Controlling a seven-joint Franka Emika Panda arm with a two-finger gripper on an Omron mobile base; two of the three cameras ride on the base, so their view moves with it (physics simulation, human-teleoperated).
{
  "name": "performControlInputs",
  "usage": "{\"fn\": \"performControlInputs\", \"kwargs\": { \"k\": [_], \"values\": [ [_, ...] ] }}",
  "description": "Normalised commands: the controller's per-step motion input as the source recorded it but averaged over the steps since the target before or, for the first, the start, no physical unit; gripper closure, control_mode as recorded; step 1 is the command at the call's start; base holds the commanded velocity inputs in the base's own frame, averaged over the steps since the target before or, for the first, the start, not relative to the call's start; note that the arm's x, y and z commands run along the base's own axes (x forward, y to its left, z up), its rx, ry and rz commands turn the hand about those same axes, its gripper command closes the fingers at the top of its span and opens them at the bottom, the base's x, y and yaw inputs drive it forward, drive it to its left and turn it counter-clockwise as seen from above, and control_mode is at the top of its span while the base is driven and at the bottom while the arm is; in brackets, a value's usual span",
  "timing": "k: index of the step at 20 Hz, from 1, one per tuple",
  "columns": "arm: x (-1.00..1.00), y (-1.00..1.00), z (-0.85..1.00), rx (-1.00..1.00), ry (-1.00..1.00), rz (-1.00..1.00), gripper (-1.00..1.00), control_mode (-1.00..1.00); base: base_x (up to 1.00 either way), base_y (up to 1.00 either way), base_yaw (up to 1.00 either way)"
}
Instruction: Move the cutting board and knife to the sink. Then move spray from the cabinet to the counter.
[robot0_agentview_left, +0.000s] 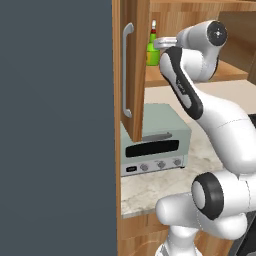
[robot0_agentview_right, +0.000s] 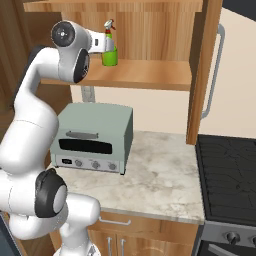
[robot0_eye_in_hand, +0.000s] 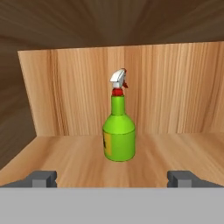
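open hand (robot0_eye_in_hand: 112, 178) facing spray (robot0_eye_in_hand: 118, 131)

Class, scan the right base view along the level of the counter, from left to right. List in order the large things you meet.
Toaster oven → bare stretch of the counter → black stovetop.

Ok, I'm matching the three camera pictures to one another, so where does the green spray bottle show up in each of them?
Left base view: spray bottle at top centre, on the cabinet shelf, partly behind the arm.
Right base view: upper left of centre, on the same shelf, right of the wrist.
Hand view: centre, upright, between and beyond the open hand's fingertips.
Shared landmark: the wooden shelf it stands on.
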Motion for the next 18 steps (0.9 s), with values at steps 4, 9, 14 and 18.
{"fn": "performControlInputs", "kwargs": {
  "k": [4,9,14,18],
  "values": [
    [0.34,0.00,0.00,0.00,0.03,0.01,-1.00,-1.00,0.00,0.00,0.00],
    [0.33,0.00,0.00,0.00,0.04,0.00,-1.00,-1.00,0.00,0.00,0.00],
    [0.30,0.00,0.00,0.00,0.05,0.00,-1.00,-1.00,0.00,0.00,0.00],
    [0.24,0.02,-0.01,0.00,0.02,0.00,-1.00,-1.00,0.00,0.00,0.00]
  ]
}}
